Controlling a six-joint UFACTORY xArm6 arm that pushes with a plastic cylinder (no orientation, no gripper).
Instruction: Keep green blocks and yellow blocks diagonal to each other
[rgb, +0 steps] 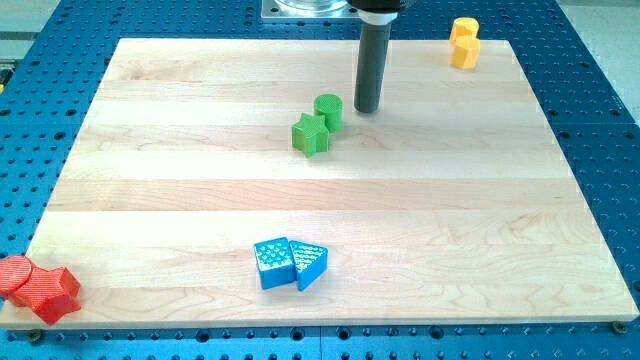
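Two green blocks sit just to the view's left of my tip (367, 108): the green cylinder (328, 109) close beside it but apart, and the green star (310, 134) further left and toward the view's bottom, touching the cylinder. Two yellow blocks (463, 42), pressed together (shapes hard to make out), lie well to the tip's right and toward the view's top, at the corner of the board (180, 190).

Handling, as a judgement: small stiff plastic pieces, light, likely to slide easily on smooth wood and to spin if pushed off-centre. No taking hold is possible, since the rod has no jaws and carries nothing, so contact should go on a flat or broad side, centred. The touching green pair will probably shift together.

Pose: rod upright, coming down from the view's top, tip on the board and free of every block.

Green pair to go to the corner opposite the yellow; a push from the right side of the cylinder, toward the view's lower left, looks the natural start.

Blue pair (290, 264) lies well below the tip, red pair (38, 287) far to its lower left.
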